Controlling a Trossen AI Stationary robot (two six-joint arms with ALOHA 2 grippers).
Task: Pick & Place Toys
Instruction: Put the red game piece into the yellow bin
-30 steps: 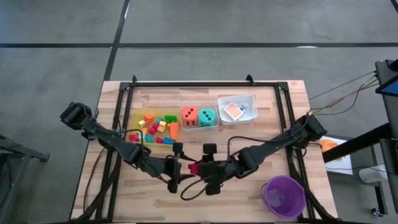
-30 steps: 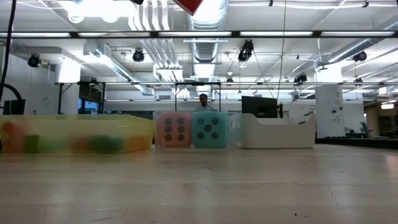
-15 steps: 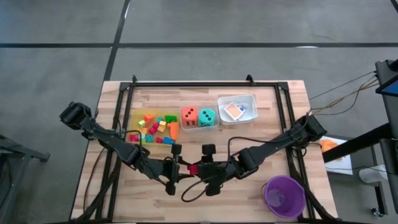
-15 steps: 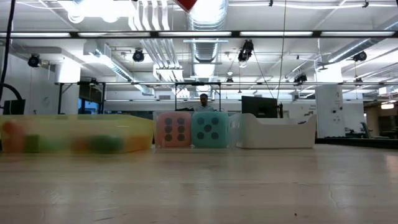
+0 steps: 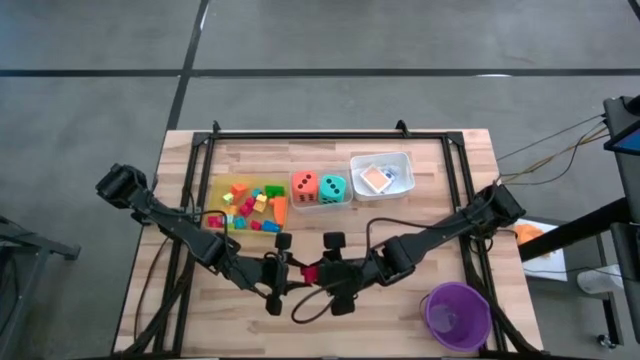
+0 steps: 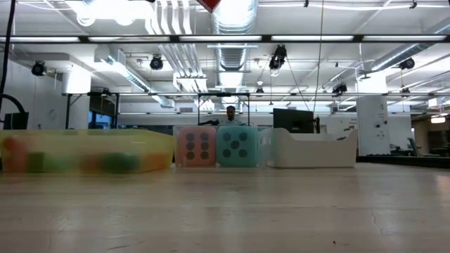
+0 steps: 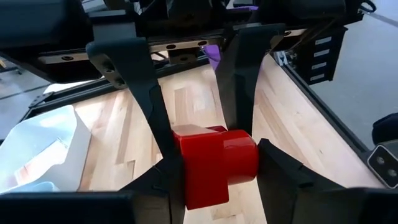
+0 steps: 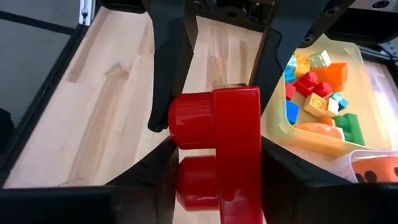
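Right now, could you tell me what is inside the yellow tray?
The yellow tray holds loose plastic blocks: red, orange, yellow, green and blue ones. Blocks lying beneath others are covered, so they cannot be counted.

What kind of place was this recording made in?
Probably a robotics lab or open workshop hall: the low view shows exposed ceiling ducts and strip lights, a person at a distant workstation, and the high view shows a wooden table on a bare grey floor.

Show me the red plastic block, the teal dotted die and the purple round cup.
red plastic block (image 8: 217, 152): right wrist view, its flat side.
teal dotted die (image 5: 333, 187): high view, top face.
purple round cup (image 5: 480, 304): high view, rim.
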